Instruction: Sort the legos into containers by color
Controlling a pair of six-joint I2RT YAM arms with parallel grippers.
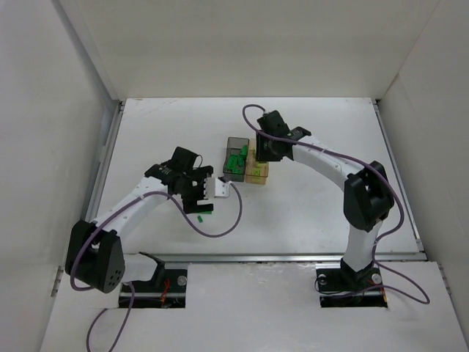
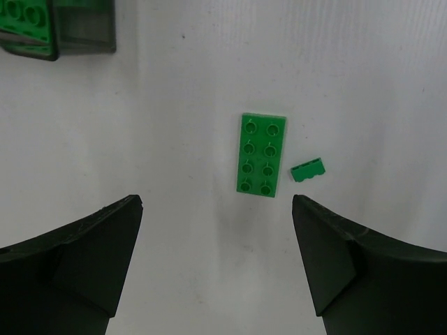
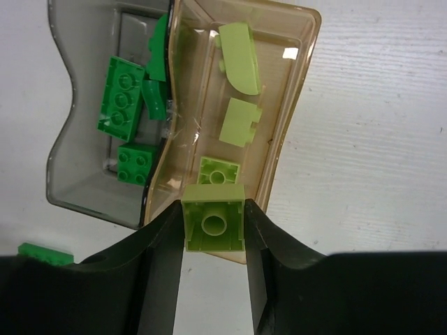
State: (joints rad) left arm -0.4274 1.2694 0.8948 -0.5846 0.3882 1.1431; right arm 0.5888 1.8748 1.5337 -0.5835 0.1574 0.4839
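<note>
Right wrist view: right tool (image 3: 211, 223) pinches a lime square brick (image 3: 214, 225), hollow tube underside facing the camera, smooth glossy plastic, at the near rim of the translucent orange-tan bin (image 3: 290, 118). Three more lime pieces inside it: one rounded (image 3: 239, 47), one blocky (image 3: 237, 122), one studded (image 3: 220, 171). The joined smoky grey bin (image 3: 70, 160) holds green studded bricks (image 3: 122, 105).

Left wrist view: left tool (image 2: 216, 202) gapes wide, gripping nothing, above the matte white counter (image 2: 174, 105). A flat green eight-stud plate (image 2: 263, 154) lies between the jaws' line, a tiny green piece (image 2: 308, 169) just beside it, not touching.
</note>
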